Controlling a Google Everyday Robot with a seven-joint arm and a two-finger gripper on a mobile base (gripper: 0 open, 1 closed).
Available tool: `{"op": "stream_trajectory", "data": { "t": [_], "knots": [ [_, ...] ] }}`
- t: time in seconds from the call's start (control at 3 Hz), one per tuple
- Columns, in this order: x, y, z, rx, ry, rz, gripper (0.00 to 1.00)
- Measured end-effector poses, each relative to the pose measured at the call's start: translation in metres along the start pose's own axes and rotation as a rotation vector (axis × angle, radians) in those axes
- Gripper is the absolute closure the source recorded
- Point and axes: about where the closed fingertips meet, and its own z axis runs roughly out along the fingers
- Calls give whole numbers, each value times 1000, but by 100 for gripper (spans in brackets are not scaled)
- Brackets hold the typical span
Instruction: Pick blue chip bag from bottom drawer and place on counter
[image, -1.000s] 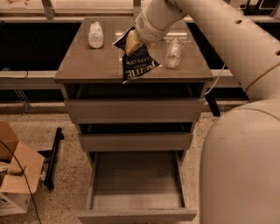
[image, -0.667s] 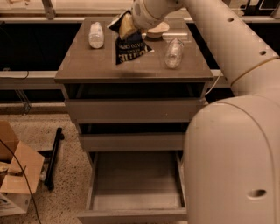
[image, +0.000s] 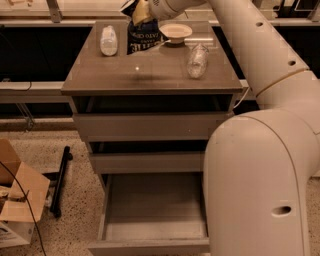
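Two clear plastic bottles (image: 108, 40) sit on my glossy counter (image: 150, 80), one shallow round bowl (image: 174, 31), one crinkled blue chip bag (image: 142, 39) at the back, gripper (image: 139, 11) opening at its top; bottom drawer (image: 155, 212) open.

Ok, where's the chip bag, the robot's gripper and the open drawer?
blue chip bag (image: 143, 39): camera view, its dark front.
gripper (image: 140, 13): camera view, between its fingers, opening at the bag's top.
bottom drawer (image: 155, 206): camera view, its bare floor.

Lab-like test space: speckled floor (image: 75, 220), cardboard box (image: 20, 200), drawer cabinet (image: 150, 127), the hand (image: 138, 12) over its back edge.
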Motion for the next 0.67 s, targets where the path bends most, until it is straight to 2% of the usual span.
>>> {"op": "stream_trajectory", "data": {
  "t": [0.67],
  "knots": [
    [4, 2, 7, -7, 12, 1, 30]
  ]
}}
